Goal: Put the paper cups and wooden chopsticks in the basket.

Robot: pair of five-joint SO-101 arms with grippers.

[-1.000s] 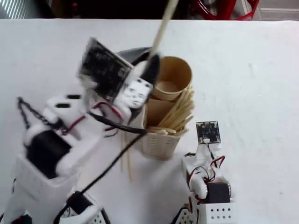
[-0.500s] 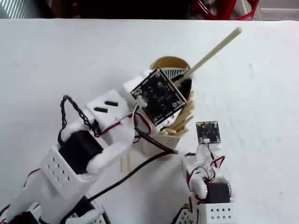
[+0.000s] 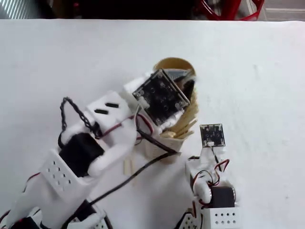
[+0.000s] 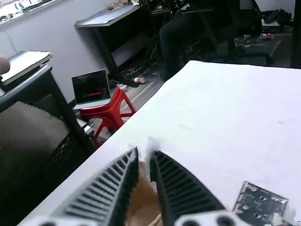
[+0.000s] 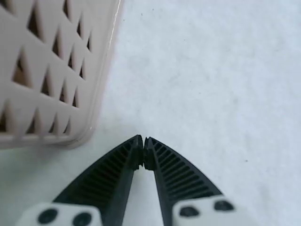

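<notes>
White table under basket, red chair beyond

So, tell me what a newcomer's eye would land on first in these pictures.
The bulky white left arm sprawls across the white table, its left gripper over the tan paper cup at the far end of the pale perforated plastic basket. A bundle of light wooden chopsticks bristles from that basket, with loose chopsticks on the table beside it. The right gripper sits shut beside the basket.
</notes>
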